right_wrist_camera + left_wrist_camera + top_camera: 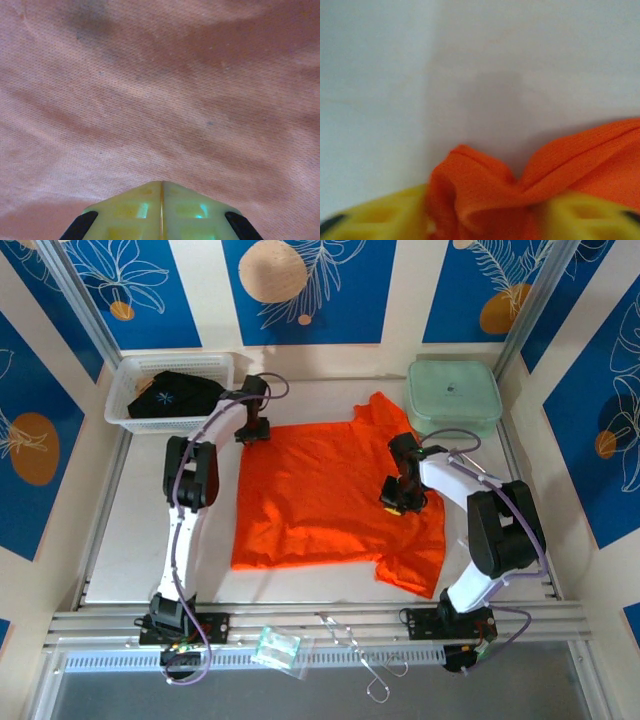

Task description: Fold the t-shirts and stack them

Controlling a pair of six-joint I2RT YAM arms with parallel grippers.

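The orange shirt (320,490) lies spread flat in the middle of the bench (135,530), with no fold made yet. The left tool (254,428) is closing on a bunch of cloth at its far left corner. The right tool (396,502) rests on its right side, fingers pressed together. The black shirt (172,395) sits crumpled in the basket (116,405), far left. By my judgement, nearly all the folding and stacking is left to do.

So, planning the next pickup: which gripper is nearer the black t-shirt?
Left. The left gripper is closing on a far corner of the orange t-shirt, just beside the basket holding the black t-shirt. The right gripper sits on the orange t-shirt's right side, farther away.
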